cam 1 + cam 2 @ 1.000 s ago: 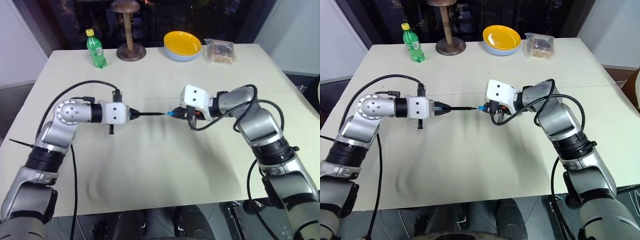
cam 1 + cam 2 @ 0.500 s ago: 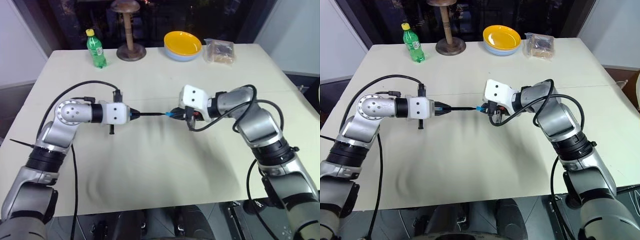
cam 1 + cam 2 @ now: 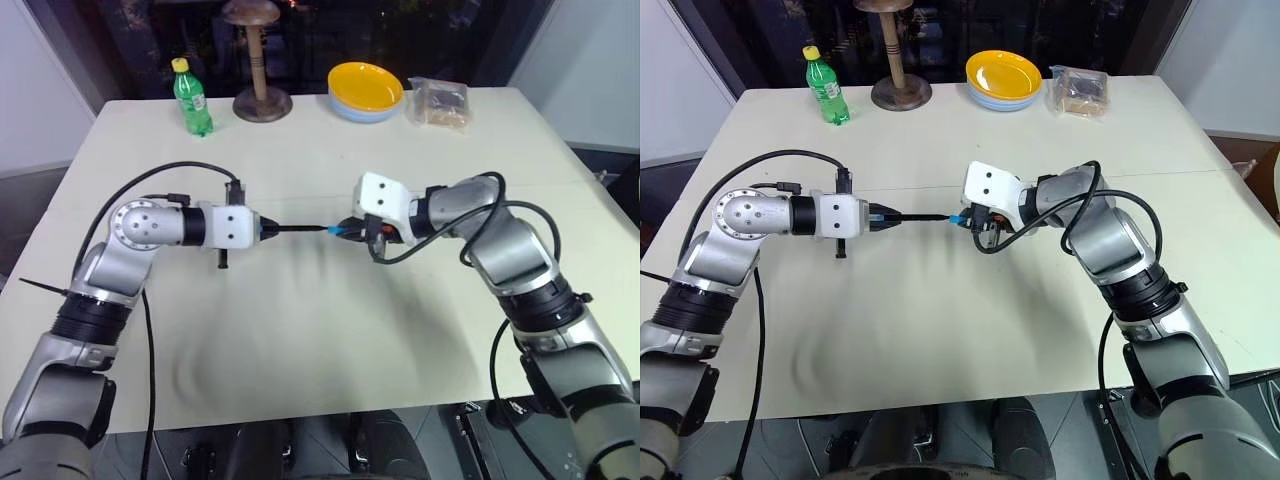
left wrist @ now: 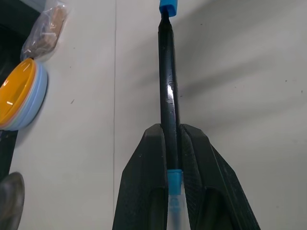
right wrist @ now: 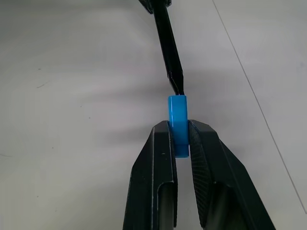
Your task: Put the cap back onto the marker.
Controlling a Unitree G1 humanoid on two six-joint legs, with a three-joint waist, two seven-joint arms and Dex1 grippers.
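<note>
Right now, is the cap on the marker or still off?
Not fully on. The cap meets the marker tip at its opening; nearly the whole black shaft shows. How far it has entered: cannot tell.

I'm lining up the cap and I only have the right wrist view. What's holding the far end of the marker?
Observer: The left gripper, shut on the marker near its blue back end.
Operator: Which way does the marker lie?
Observer: Roughly level above the table, tip pointing at the right gripper.
Operator: Is the cap on yet?
Observer: In the left wrist view the cap sits right at the tip; how far it is on, I cannot tell.
</note>
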